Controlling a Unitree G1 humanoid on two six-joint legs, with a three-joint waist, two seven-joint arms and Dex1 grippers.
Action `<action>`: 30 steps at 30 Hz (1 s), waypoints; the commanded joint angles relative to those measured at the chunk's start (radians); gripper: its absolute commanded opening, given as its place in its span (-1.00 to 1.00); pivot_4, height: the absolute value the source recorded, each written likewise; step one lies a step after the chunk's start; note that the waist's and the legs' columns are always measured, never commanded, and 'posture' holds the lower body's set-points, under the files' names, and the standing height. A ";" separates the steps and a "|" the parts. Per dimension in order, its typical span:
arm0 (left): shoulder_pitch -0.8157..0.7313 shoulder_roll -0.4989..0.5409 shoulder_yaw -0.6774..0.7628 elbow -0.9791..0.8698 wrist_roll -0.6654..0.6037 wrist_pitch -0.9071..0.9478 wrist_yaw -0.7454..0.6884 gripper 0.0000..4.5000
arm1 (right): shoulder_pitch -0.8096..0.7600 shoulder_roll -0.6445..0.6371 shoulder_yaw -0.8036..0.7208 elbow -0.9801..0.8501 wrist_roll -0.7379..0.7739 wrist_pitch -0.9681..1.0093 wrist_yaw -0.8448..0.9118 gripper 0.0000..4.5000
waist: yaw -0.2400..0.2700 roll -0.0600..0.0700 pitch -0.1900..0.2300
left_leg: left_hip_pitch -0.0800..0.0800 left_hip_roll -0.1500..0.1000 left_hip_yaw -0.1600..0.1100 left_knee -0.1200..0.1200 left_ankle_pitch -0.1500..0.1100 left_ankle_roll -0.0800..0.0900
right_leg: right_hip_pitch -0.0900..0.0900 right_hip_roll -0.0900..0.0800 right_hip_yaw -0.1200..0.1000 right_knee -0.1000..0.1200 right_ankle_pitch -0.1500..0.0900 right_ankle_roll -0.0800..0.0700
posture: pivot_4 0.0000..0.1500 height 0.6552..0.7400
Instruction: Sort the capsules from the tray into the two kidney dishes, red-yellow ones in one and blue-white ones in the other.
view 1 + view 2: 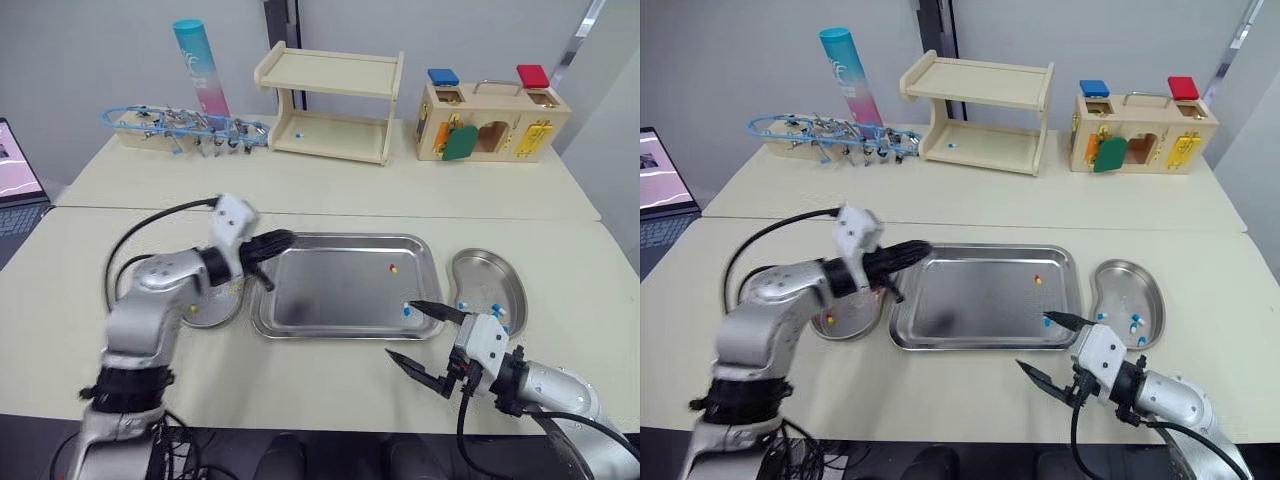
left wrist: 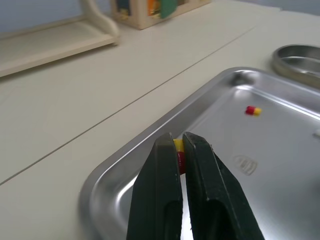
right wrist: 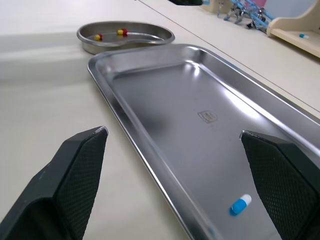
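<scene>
- Pinching a red-yellow capsule [image 2: 178,151] between their tips, the left jaws are pressed together on it and hang above the upper-left corner of the tray [image 1: 335,295], at mid-left of the head view.
- The tray floor is mostly bare, holding one loose red-yellow capsule [image 1: 393,268] toward its upper right and one blue-white capsule [image 1: 406,311] by its lower-right corner.
- The right jaws are spread wide at the lower right of the frame. One finger reaches over the tray's lower-right corner near the blue-white capsule, and the other lies over bare desk [image 1: 300,385] in front of the tray's front rim.
- The left kidney dish [image 3: 127,44] sits just beside the tray's left rim. In the head view the left arm covers most of it. The right wrist view shows two red-yellow capsules [image 3: 121,32] inside.
- The right kidney dish [image 1: 487,272] lies just beside the tray's right rim with a narrow gap, holding a few blue-white capsules [image 1: 497,311]. Their exact count is hard to make out.
- Open desk runs behind the tray as far as a wooden shelf [image 1: 330,100], and a seam crosses it.
- A laptop [image 1: 15,185] is cut off at the left edge.
</scene>
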 commanded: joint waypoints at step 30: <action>0.367 -0.088 0.258 -0.188 -0.054 -0.092 0.321 0.94 | -0.131 -0.009 0.032 0.069 0.049 0.000 0.110 1.00 | 0.003 -0.001 0.000 | 0.000 0.000 0.000 0.000 0.000 0.000 | 0.000 0.000 0.000 0.000 0.000 0.000 | 1.00 1.00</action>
